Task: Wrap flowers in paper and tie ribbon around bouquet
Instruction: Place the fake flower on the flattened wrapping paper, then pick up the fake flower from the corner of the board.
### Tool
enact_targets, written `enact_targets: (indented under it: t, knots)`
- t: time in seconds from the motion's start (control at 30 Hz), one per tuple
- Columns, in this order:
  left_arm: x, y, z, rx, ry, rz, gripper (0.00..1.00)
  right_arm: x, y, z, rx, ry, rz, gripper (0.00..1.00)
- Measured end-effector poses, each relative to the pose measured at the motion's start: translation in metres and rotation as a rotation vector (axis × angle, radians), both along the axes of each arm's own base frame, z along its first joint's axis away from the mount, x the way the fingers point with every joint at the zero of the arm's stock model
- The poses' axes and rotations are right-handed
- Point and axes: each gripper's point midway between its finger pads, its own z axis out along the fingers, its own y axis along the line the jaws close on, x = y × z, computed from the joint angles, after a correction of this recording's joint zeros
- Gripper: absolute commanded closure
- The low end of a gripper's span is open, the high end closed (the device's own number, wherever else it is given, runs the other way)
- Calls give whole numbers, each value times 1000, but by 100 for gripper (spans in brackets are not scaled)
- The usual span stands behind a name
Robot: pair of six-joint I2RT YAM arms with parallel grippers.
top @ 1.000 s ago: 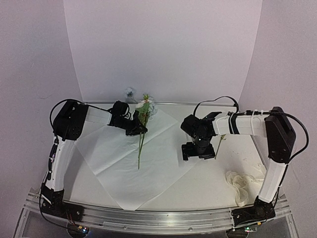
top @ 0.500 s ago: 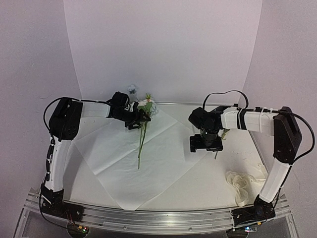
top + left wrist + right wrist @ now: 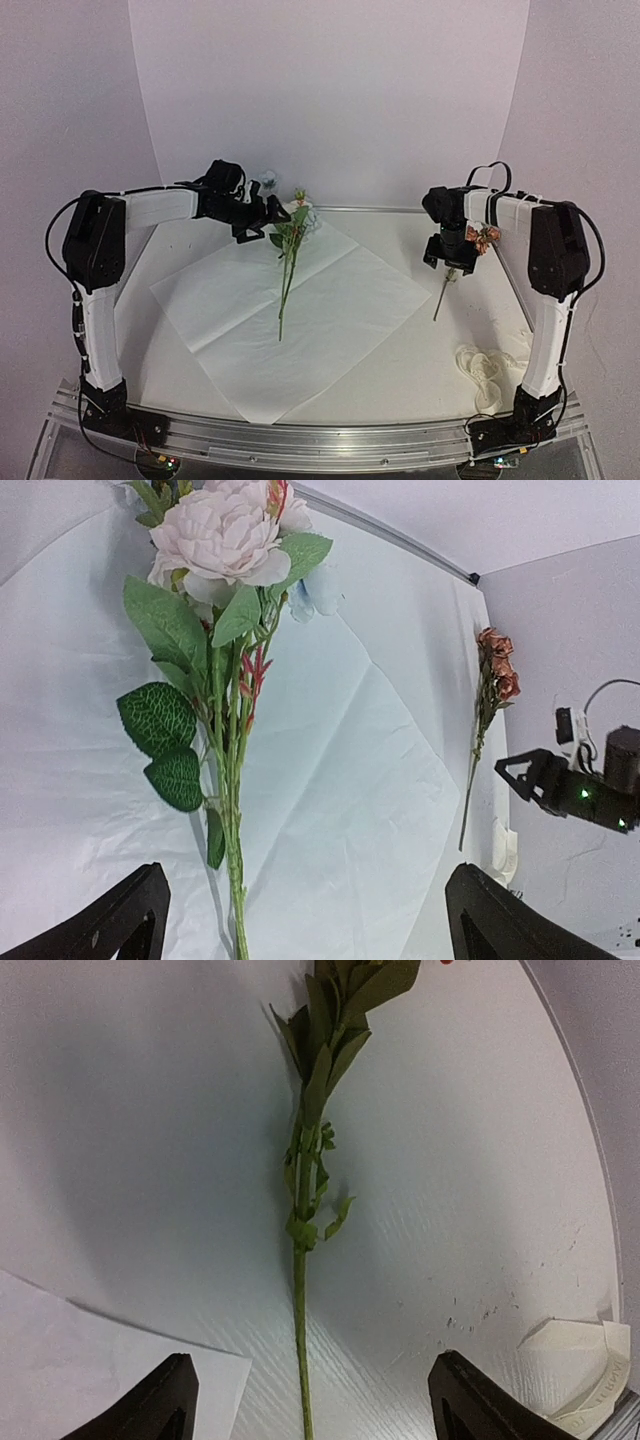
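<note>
The flowers (image 3: 288, 262) lie on the paper (image 3: 330, 320), pale blooms (image 3: 225, 535) toward the back and thin green stems (image 3: 232, 840) pointing toward me. My left gripper (image 3: 266, 220) hovers just left of the blooms, open and holding nothing; in the left wrist view my left gripper (image 3: 310, 930) straddles the stems from above. A separate rust-orange flower (image 3: 482, 238) lies on the bare table at the right. My right gripper (image 3: 448, 258) hangs open over its green stem (image 3: 300, 1300), with the stem lying between the fingers (image 3: 165, 1400) and untouched. The ribbon (image 3: 485, 368) sits piled at the front right.
The paper's right corner (image 3: 100, 1380) reaches close to the rust flower's stem. A curved white backdrop (image 3: 330, 100) rises behind the table. A metal rail (image 3: 300, 440) runs along the near edge, where both arm bases stand.
My left gripper has opened, let go of the flowers and drawn back to the left. The right arm has swung right and toward the back, over the rust-orange flower's stem.
</note>
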Motion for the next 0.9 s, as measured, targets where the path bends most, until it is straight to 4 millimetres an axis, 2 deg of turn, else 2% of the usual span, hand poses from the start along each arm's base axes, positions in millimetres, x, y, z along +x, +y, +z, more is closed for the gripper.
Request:
enact_targets:
  t: [0.17, 0.3, 0.43, 0.6, 0.7, 0.9]
  knots:
    - [-19, 10, 29, -8, -21, 0, 0, 15, -20, -33, 3, 62, -84, 25]
    - [-28, 14, 48, -17, -51, -4, 0, 21, -28, -55, 62, 106, -135, 29]
    - [-31, 15, 57, -20, -71, -10, 1, 34, -30, -58, 152, 99, -180, 34]
    - [-33, 15, 56, -19, -68, -18, 1, 42, -31, -64, 248, 103, -220, 45]
    - [-34, 15, 55, -22, -63, -23, 2, 42, -32, -65, 282, 113, -239, 55]
    - [-36, 13, 56, -31, -57, -30, 3, 42, -31, -65, 329, 122, -262, 93]
